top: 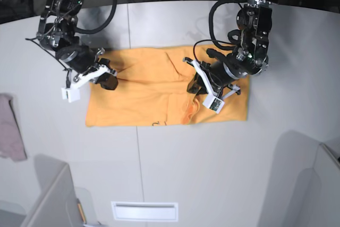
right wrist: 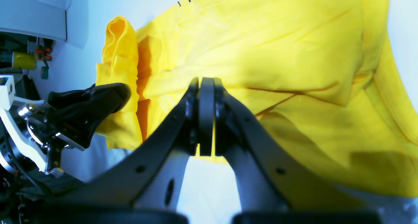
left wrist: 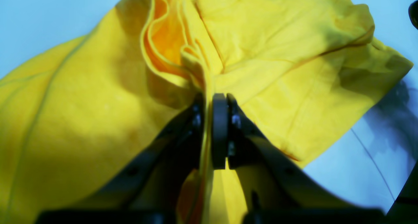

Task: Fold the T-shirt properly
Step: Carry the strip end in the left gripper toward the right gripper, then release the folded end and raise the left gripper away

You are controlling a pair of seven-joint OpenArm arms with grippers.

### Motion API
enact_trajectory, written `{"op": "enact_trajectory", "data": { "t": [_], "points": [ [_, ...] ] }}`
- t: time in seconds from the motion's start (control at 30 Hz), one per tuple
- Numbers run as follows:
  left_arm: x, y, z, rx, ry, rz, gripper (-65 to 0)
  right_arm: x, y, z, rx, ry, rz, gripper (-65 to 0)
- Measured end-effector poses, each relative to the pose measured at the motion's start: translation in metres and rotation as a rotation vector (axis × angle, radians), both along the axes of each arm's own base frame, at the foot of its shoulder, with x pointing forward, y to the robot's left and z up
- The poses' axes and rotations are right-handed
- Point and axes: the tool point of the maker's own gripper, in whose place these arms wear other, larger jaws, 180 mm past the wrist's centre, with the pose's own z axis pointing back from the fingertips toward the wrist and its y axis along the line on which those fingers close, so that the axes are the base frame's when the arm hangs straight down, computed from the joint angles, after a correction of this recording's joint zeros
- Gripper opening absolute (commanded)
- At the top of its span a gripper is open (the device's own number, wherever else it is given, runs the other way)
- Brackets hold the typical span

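Pink cloth [top: 10, 127]: seen at the far left edge of the table [top: 175, 168], well apart from the work; to be left alone.

Right gripper [top: 109, 81]: on the left of the base view, at the shirt's left edge. Jaws are pressed together; in its wrist view only a sliver of yellow shows between the pads, so a thin pinch of cloth is judged likely but cannot be confirmed.

T-shirt [top: 159, 91]: spread on the table centre, between the two arms, partly folded, with a wrinkled ridge near its middle.

Left gripper [left wrist: 209, 132]: on the right of the base view, over the shirt's middle-right. Jaws are closed on a bunched fold of the T-shirt.

Step in hand: a fold is judged under way. The pinched layers should be carried over evenly, both ends kept level, and the cloth laid down taut so the ridge is smoothed out.
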Motion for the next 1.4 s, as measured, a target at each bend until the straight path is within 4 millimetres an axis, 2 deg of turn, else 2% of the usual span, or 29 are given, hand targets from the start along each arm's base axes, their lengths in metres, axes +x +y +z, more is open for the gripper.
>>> {"op": "enact_trajectory", "data": {
  "t": [0.13, 0.33, 0.4, 0.47, 0.63, 0.73, 0.83, 0.87, 0.93, 1.0, 1.03, 1.07, 1.17, 1.2, 1.23, 1.3, 1.37, 1.4],
  "points": [
    [0.0, 0.0, 0.0, -0.002, 0.0, 0.0, -64.7, 0.0, 0.0, 0.0, 0.0, 0.0, 0.0, -65.0],
    [0.0, -0.006, 0.001, -0.023, 0.003, 0.003, -25.2, 0.0, 0.0, 0.0, 0.0, 0.001, 0.0, -65.0],
    [-0.001, -0.013, -0.002, -0.043, 0.016, 0.007, -16.9, -0.001, 0.0, -0.001, 0.001, 0.003, 0.0, -65.0],
    [-0.003, -0.026, -0.007, -0.063, 0.039, -0.004, -12.0, -0.001, 0.0, -0.001, 0.0, 0.003, 0.0, -65.0],
    [-0.01, -0.065, -0.002, -0.092, 0.035, -0.106, -11.0, -0.001, -0.006, 0.0, 0.008, 0.006, -0.024, -65.0],
    [-0.012, -0.069, 0.0, -0.093, 0.032, -0.118, -11.0, 0.003, -0.036, 0.002, -0.01, -0.007, -0.115, -65.0],
    [-0.007, -0.066, 0.013, -0.089, -0.008, -0.115, -12.0, 0.01, -0.058, 0.009, -0.028, -0.029, -0.174, -65.0],
    [-0.005, -0.068, 0.021, -0.096, -0.031, -0.12, -14.8, 0.012, -0.06, 0.011, -0.026, -0.037, -0.18, -65.0],
    [-0.002, -0.066, 0.036, -0.108, -0.076, -0.116, -26.8, 0.015, -0.062, 0.013, -0.023, -0.042, -0.184, -65.0],
    [0.002, -0.043, 0.046, -0.096, -0.116, -0.084, -44.8, 0.019, -0.062, 0.008, -0.012, -0.022, -0.177, -65.0],
    [0.006, -0.019, 0.047, -0.067, -0.128, -0.031, -55.3, 0.019, -0.063, 0.002, -0.011, 0.009, -0.161, -61.1],
    [0.006, 0.01, 0.044, -0.023, -0.128, 0.028, -65.0, 0.021, -0.063, -0.003, -0.005, 0.034, -0.151, -50.3],
    [0.0, 0.093, 0.035, 0.103, -0.104, 0.197, -65.0, 0.031, -0.06, -0.016, 0.034, 0.093, -0.129, -22.4],
    [-0.002, 0.116, 0.036, 0.123, -0.104, 0.251, -65.0, 0.034, -0.059, -0.018, 0.048, 0.098, -0.128, -16.8],
    [-0.003, 0.136, 0.038, 0.137, -0.108, 0.297, -65.0, 0.037, -0.062, -0.019, 0.066, 0.099, -0.144, -14.6],
    [-0.01, 0.18, 0.044, 0.176, -0.118, 0.381, -65.0, 0.039, -0.075, -0.024, 0.081, 0.114, -0.188, -14.4],
    [-0.025, 0.234, 0.046, 0.267, -0.101, 0.484, -65.0, 0.039, -0.089, -0.032, 0.067, 0.142, -0.214, -14.4],
    [-0.033, 0.254, 0.045, 0.3, -0.086, 0.527, -65.0, 0.04, -0.093, -0.035, 0.065, 0.15, -0.214, -14.4]
  ]
}}
